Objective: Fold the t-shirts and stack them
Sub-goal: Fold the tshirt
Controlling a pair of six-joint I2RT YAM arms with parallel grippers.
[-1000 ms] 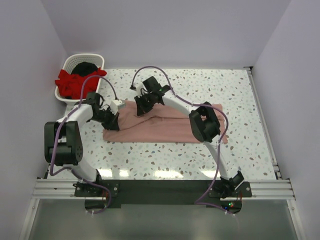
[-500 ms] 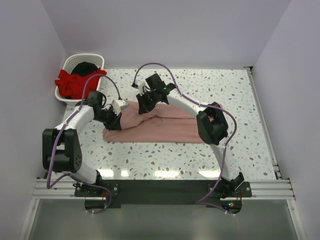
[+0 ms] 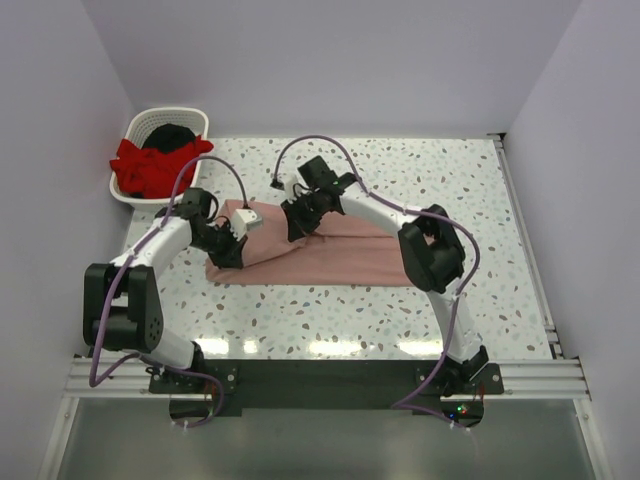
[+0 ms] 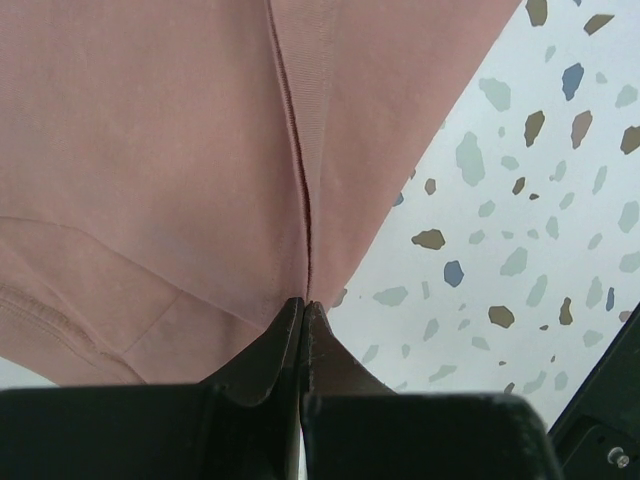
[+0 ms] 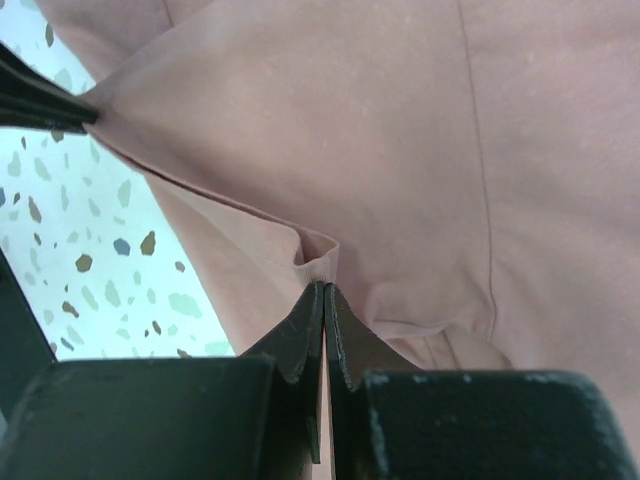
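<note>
The salmon-pink t-shirt (image 3: 340, 255) lies partly folded on the speckled table (image 3: 420, 180). My left gripper (image 3: 228, 245) is shut on its left edge; the left wrist view shows the pink cloth (image 4: 180, 150) pinched at a seam between the closed fingertips (image 4: 302, 305). My right gripper (image 3: 296, 222) is shut on a fold of the same shirt; the right wrist view shows pink cloth (image 5: 380, 130) bunched at the closed fingertips (image 5: 323, 290). The red t-shirt (image 3: 150, 165) and the black t-shirt (image 3: 172, 135) lie in the white basket (image 3: 165, 118).
The white slatted basket stands at the table's back left corner against the wall. Purple cables loop above both arms. A metal rail runs along the table's right edge (image 3: 525, 240).
Both grippers have moved slightly with the shirt's left end held. The shirt's left edge still lies in about the same place.
</note>
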